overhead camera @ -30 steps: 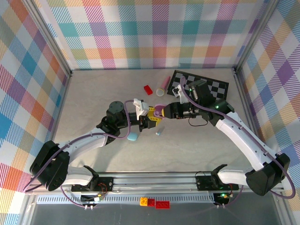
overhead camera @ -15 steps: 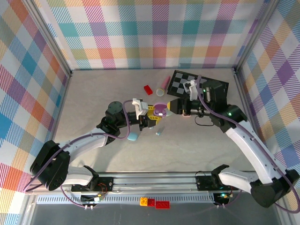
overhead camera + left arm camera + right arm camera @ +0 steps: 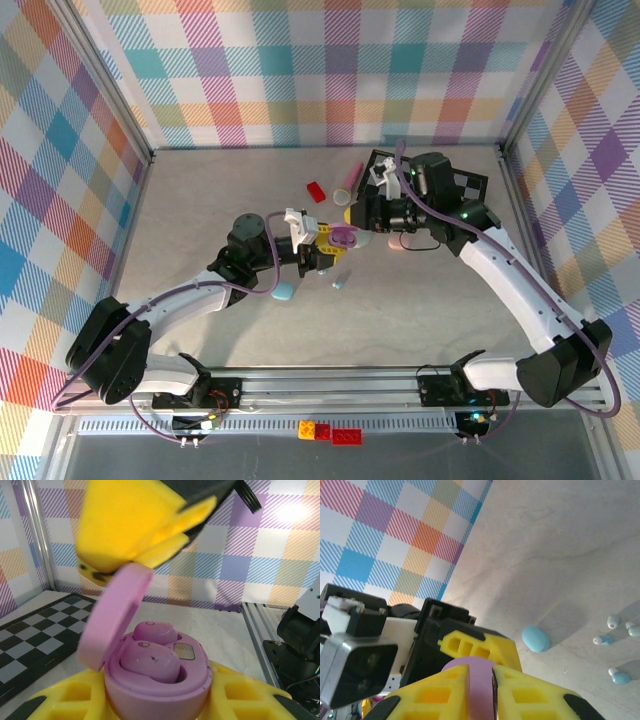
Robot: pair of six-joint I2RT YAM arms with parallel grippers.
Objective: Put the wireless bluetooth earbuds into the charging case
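My left gripper (image 3: 333, 243) is shut on a pinkish-purple charging case (image 3: 155, 690) and holds it above the table. The case's lid (image 3: 112, 615) stands open. Two matching purple earbuds (image 3: 150, 660) sit in the wells inside. Coming from above, my right gripper (image 3: 481, 669) has its yellow fingers (image 3: 130, 525) part open at the lid's edge (image 3: 480, 695). In the top view the right gripper (image 3: 355, 215) sits just behind the case (image 3: 343, 237).
A blue case (image 3: 536, 638) lies shut on the table with several small teal earbuds (image 3: 612, 622) near it. A red brick (image 3: 316, 191), a pink case (image 3: 350, 177) and a checkerboard mat (image 3: 460, 185) lie at the back.
The right gripper drew back from the case, swung round above it and partly closed its jaws by the lid. The left arm kept still with the case.
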